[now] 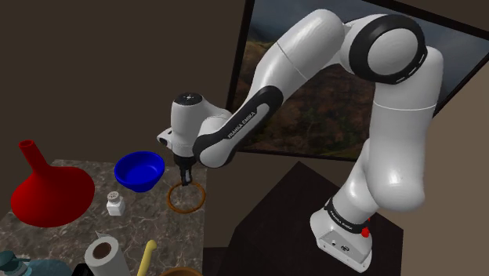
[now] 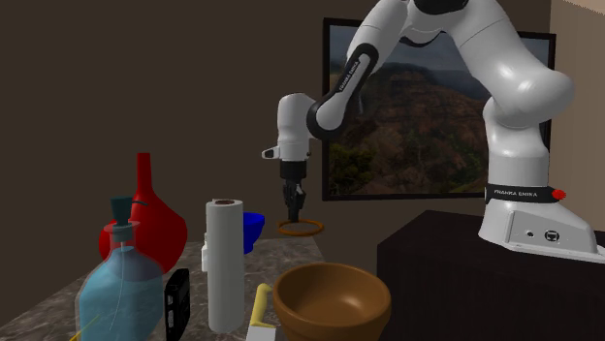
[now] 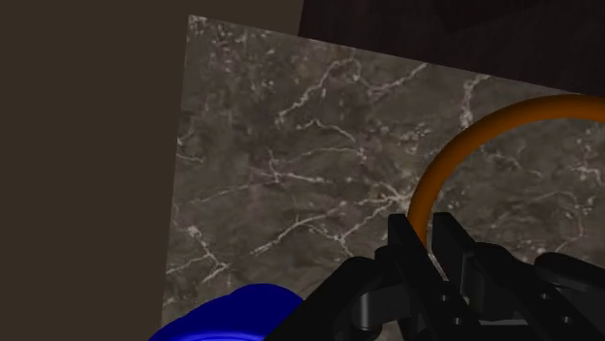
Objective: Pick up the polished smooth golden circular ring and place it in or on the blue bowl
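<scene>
Jaws nearly closed pinch one side of the orange-gold ring point(image 3: 456, 145), which hangs level under the gripper point(image 1: 186, 177), seemingly just above the marble counter point(image 3: 291, 174) and just beside the blue bowl point(image 1: 139, 171). A clean transfer likely means rising clear of the bowl's rim, centring over it, then releasing low.

dim, flat light all over, with the white arm point(image 1: 313, 56) lit brightest.
</scene>
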